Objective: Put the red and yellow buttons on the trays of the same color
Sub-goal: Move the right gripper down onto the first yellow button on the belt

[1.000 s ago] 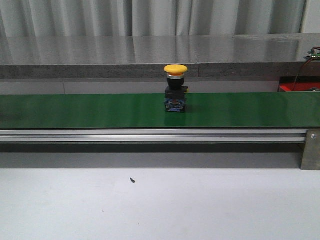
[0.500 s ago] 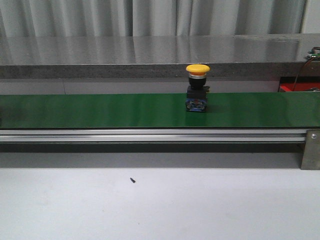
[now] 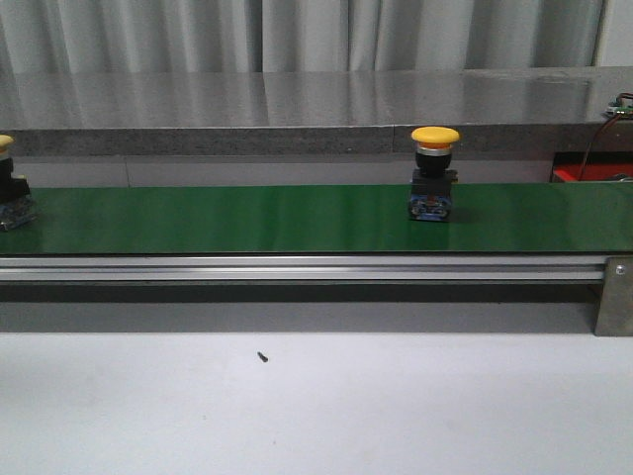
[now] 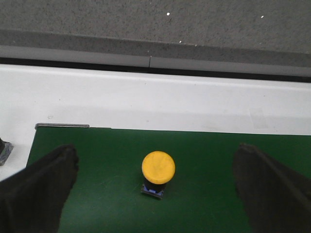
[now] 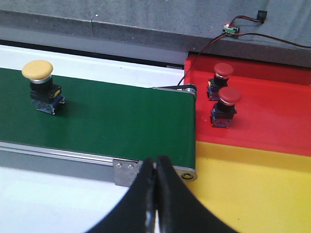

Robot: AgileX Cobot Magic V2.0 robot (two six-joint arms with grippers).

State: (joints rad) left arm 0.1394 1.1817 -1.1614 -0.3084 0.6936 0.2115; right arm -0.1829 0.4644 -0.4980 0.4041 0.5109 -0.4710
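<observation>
Green conveyor belt (image 3: 247,218), yellow button (image 3: 434,173) upright, left end effector (image 4: 155,189) spread, right end effector (image 5: 155,194) pressed together

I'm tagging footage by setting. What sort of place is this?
Probably an industrial sorting test cell: a green conveyor belt carries yellow pushbuttons, and red and yellow trays sit at its end, the red tray already holding two red buttons.

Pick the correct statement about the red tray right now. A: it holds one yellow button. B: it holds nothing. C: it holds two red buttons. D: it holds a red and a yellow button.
C: the right wrist view shows two red buttons standing on the red tray, with no yellow one there.
</observation>
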